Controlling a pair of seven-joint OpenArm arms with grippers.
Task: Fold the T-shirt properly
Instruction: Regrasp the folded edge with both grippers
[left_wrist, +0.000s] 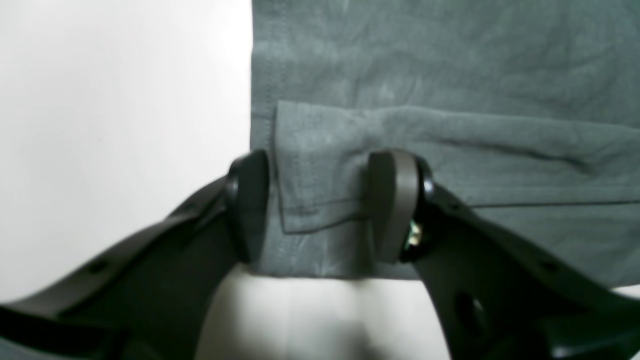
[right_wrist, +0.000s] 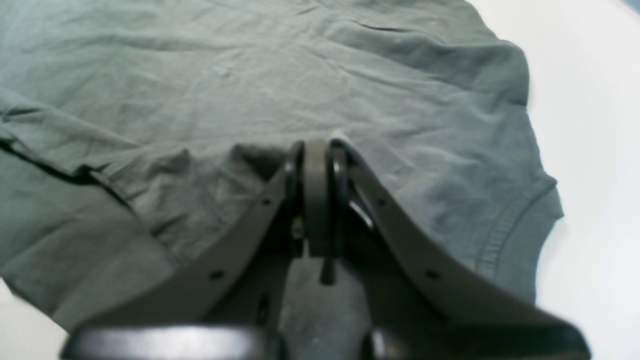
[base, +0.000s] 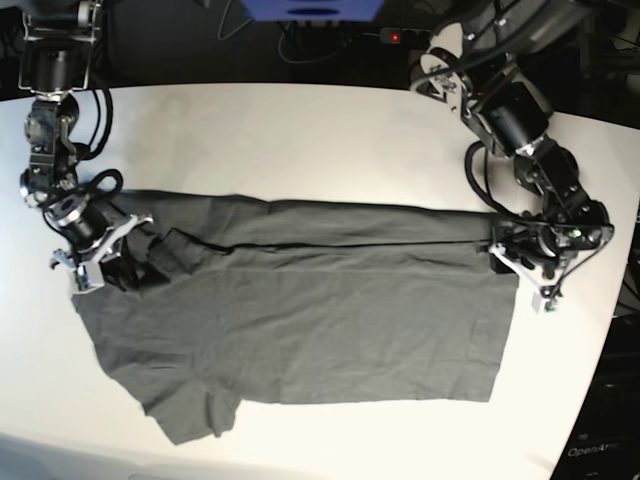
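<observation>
The dark grey T-shirt (base: 300, 320) lies spread across the white table (base: 300, 130), its far long edge folded over toward the middle. At the shirt's left end my right gripper (base: 118, 258) is shut. In the right wrist view its fingertips (right_wrist: 317, 150) pinch a puckered bit of the T-shirt (right_wrist: 200, 75), near a ribbed curved edge (right_wrist: 500, 235). At the right end my left gripper (base: 518, 264) hovers over the hem. In the left wrist view this gripper (left_wrist: 320, 205) is open, and its fingers straddle a turned-over hem corner (left_wrist: 320, 165) of the T-shirt (left_wrist: 425, 65).
One short sleeve (base: 190, 410) sticks out at the front left. The table's right edge (base: 615, 300) curves close behind my left arm. Cables and a blue unit (base: 310, 10) lie beyond the back edge. Bare white table (left_wrist: 125, 125) shows beside the hem.
</observation>
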